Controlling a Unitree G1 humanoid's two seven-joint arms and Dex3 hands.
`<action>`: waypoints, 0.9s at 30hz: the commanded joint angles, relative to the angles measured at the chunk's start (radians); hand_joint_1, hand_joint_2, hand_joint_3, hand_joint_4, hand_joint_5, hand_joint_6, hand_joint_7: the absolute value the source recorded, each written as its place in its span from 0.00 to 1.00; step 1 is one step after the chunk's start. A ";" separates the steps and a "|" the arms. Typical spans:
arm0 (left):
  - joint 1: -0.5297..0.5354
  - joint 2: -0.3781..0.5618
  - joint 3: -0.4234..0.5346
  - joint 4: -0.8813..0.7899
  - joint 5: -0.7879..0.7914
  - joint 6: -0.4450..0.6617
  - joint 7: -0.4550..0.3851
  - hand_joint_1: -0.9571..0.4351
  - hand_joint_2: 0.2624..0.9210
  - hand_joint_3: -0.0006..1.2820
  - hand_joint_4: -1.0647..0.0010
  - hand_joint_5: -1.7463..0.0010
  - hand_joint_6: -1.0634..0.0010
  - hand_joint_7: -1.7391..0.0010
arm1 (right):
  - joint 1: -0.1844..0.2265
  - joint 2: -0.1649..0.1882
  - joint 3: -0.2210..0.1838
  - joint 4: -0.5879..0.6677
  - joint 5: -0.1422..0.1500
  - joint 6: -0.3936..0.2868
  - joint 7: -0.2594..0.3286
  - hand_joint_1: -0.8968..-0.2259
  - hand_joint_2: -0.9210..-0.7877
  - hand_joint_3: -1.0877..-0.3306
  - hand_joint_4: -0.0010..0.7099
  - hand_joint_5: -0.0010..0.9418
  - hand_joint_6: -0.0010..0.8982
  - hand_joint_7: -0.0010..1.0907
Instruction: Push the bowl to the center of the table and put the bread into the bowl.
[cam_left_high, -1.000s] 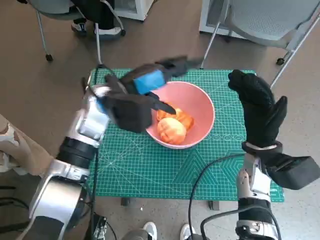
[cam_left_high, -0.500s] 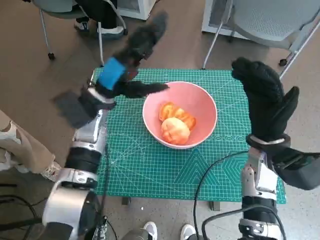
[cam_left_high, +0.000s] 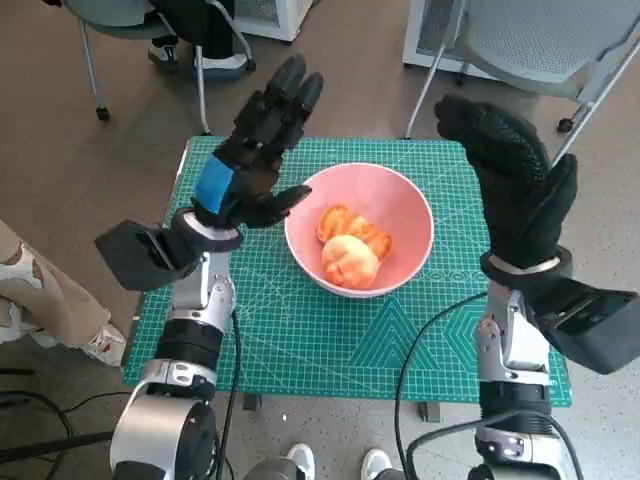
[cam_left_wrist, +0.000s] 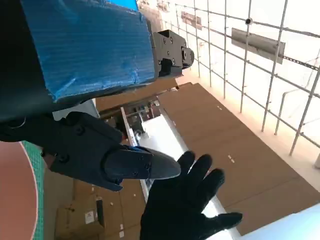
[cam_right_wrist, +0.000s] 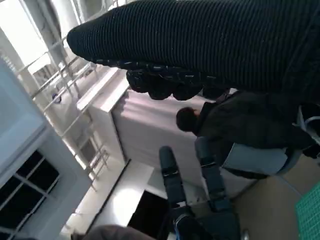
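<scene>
1. Bread (cam_left_high: 350, 248) lies already inside the pink bowl (cam_left_high: 405, 205), two orange-brown pieces touching each other, and the bowl stands near the middle of the green mat (cam_left_high: 300, 340) on the table. I judge the task as almost finished, or finished.

2. Your left hand (cam_left_high: 255, 150) is raised above the mat's far left corner, just beside the bowl's left rim. Its fingers are spread apart and it holds nothing. The thumb points toward the rim; from the head view you cannot tell if it touches it.

3. Your right hand (cam_left_high: 515, 190) is also raised, to the right of the bowl, with the fingers extended and nothing in them. It does not touch the bowl.

4. Both wrist views look up at the room, not at the table, so only the head view can guide you.

5. What can go wrong now:
- If you lower the left hand straight down, the thumb can catch the rim and tip the bowl or drag it away from the center.
- If you swing the right hand inward, it can knock the bowl toward the left edge of the mat.
- A hard knock can make the bread roll out, because the pieces lie loose.

6. My advice: move both hands outward first, away from the bowl, and only then bring them down.
</scene>
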 joint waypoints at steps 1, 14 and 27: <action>0.015 -0.024 0.007 0.012 0.001 -0.019 -0.006 0.20 1.00 0.30 1.00 1.00 0.93 0.99 | 0.004 -0.009 0.001 0.030 0.012 -0.007 0.025 0.39 0.00 0.52 0.32 0.00 0.16 0.34; 0.001 -0.053 0.010 0.078 0.034 -0.080 0.018 0.17 1.00 0.39 1.00 1.00 0.95 1.00 | -0.003 -0.019 -0.002 0.080 0.028 -0.034 0.062 0.40 0.00 0.52 0.28 0.00 0.14 0.36; -0.026 -0.062 0.019 0.140 0.040 -0.108 0.018 0.14 1.00 0.38 1.00 1.00 0.95 1.00 | 0.008 -0.016 -0.014 0.100 0.048 -0.038 0.077 0.39 0.00 0.52 0.28 0.00 0.13 0.37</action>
